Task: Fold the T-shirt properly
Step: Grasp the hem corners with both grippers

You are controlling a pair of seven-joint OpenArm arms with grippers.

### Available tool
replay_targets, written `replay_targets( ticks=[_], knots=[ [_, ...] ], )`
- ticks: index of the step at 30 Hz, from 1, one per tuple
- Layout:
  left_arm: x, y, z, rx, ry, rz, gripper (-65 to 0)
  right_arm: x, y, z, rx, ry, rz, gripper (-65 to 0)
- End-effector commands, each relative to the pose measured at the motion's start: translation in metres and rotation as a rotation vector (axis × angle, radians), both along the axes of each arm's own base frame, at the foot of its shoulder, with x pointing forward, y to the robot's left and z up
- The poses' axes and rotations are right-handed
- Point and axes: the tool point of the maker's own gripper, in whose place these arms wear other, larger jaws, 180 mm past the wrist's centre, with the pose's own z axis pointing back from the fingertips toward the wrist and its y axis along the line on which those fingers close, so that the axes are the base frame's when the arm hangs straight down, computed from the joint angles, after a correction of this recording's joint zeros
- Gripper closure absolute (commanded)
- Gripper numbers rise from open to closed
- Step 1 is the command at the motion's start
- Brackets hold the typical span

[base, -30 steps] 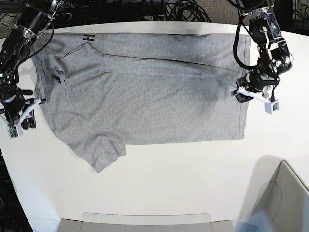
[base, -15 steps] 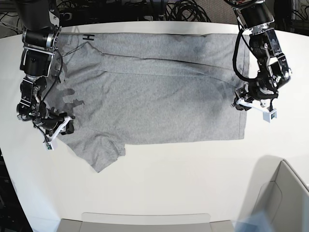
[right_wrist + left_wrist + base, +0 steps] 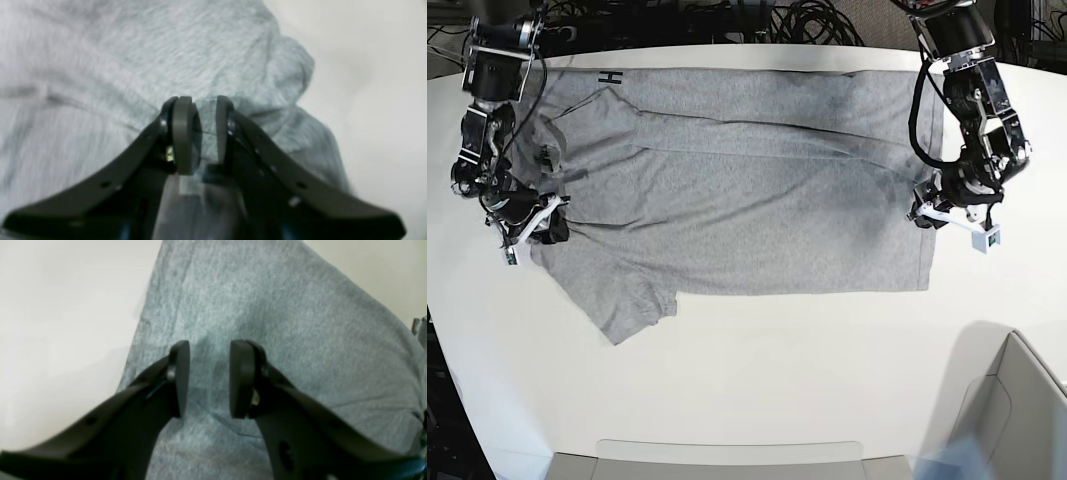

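Jaws first: on the right gripper [image 3: 200,133] they're seen part open with a gap between them, so the T-shirt [image 3: 747,190] is being pressed and dragged, not gripped, there, at its shoulder edge near the sleeve. On the left gripper [image 3: 209,378] the jaws are parted, a clear gap is seen between the pads, and only flat fabric lies underneath; nothing is clamped.

The T-shirt is spread plain side up on the white surface [image 3: 757,390], with its long axis running across the base view. The neck and sleeve end is pointed toward that view's left, the straight hem toward its right. A long fold ridge can be made out running along the body in the upper part, and a bit of black lettering [image 3: 610,77] is exposed at the top left edge. One sleeve [image 3: 632,305] is stuck out toward the bottom left; the other is crumpled near the top left.

The left gripper is parked over the hem edge, roughly halfway along it. The right gripper is found at the opposite end, right at the cloth's border. Cables [image 3: 807,20] are piled beyond the far edge of the surface, and a grey bin [image 3: 1017,420] is caught in the bottom right corner.
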Motion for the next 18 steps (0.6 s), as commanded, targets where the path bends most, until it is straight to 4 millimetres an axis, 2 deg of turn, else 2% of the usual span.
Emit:
replay_targets(
  ticks=[1,4,6,8,11,14,16,18],
  knots=[
    [0.009,0.005,0.013,0.019,-0.047,-0.001,-20.4,-0.036,-0.018,-0.023,-0.105,0.169,0.004,-13.2],
    [0.010,0.004,0.013,0.018,-0.049,0.000,-20.4,-0.048,-0.026,-0.011,-0.126,0.157,-0.033,-13.2],
    [0.011,0.004,0.013,0.018,-0.050,0.000,-20.4,-0.047,-0.030,0.000,-0.148,0.140,-0.037,-13.2],
    [0.011,0.004,0.014,0.016,-0.052,0.000,-20.4,-0.042,-0.026,0.011,-0.164,0.110,-0.024,-13.2],
    [0.011,0.004,0.014,0.016,-0.052,0.000,-20.4,-0.020,-0.014,0.041,-0.180,0.005,-0.004,-13.2],
    [0.010,0.003,0.013,0.014,-0.048,-0.002,-20.4,0.013,-0.001,0.085,-0.176,-0.132,0.006,-13.4],
    [0.010,0.003,0.013,0.013,-0.044,-0.005,-20.4,0.036,-0.002,0.110,-0.184,-0.199,0.000,-13.5],
    [0.010,0.002,0.012,0.015,-0.041,-0.008,-20.9,0.052,-0.003,0.121,-0.170,-0.225,-0.011,-15.4]
  ],
)
